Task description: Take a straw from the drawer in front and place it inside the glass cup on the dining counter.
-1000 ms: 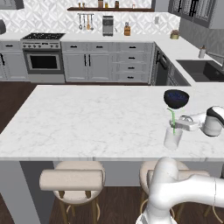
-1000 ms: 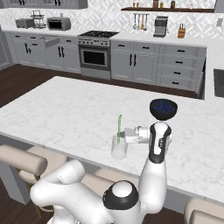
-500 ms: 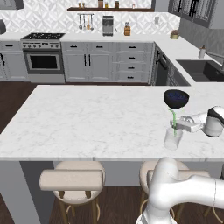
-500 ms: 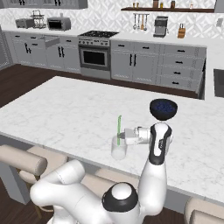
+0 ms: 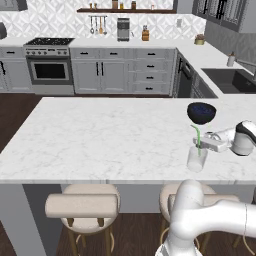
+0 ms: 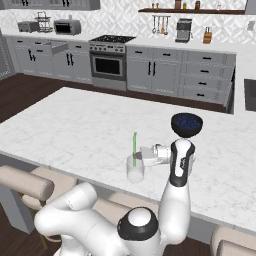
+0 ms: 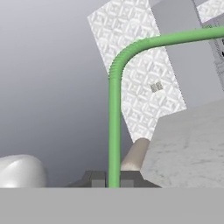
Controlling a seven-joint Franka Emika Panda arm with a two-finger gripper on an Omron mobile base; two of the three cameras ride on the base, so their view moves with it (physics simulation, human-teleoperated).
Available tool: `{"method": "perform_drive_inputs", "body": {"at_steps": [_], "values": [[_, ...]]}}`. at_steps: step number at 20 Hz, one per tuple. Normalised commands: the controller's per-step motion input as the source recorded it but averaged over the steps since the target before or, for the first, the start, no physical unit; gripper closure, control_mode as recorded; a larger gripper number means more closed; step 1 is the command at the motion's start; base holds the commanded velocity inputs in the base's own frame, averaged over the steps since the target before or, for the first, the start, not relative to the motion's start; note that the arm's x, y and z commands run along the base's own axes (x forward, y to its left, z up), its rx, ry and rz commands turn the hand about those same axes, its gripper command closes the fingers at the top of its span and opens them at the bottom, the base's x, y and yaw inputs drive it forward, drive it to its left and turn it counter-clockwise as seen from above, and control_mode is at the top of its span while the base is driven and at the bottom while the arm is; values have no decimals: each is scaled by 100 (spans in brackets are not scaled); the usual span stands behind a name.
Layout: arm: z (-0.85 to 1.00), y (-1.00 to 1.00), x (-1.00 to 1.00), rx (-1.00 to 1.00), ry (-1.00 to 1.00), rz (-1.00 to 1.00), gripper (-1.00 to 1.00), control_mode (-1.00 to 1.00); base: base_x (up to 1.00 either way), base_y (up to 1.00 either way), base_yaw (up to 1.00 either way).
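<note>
Straw: where we look down from the base, the light-green straw point(image 6: 134, 149) stands upright with its lower end in the glass cup point(image 6: 135, 169).
Gripper: we see the gripper point(image 5: 202, 143) clamped on the straw above the rim.
Cup: on the dining counter point(image 5: 100, 135), near its front edge.
Bowl: a dark bowl point(image 5: 201, 112) sits just behind.

The glass cup point(image 5: 196, 159) stood on the dining counter point(image 5: 100, 140) near its front edge, toward the right end. The straw point(image 5: 198, 141) rose upright out of it. The bowl point(image 5: 201, 112) sat just behind the cup, further from that edge.
</note>
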Motion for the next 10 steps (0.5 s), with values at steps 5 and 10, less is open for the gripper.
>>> {"method": "perform_drive_inputs", "body": {"at_steps": [5,10], "values": [[-23,0,0,0,0,5,100,-100,0,0,0],[-27,0,0,0,0,5,100,-100,0,0,0]]}}
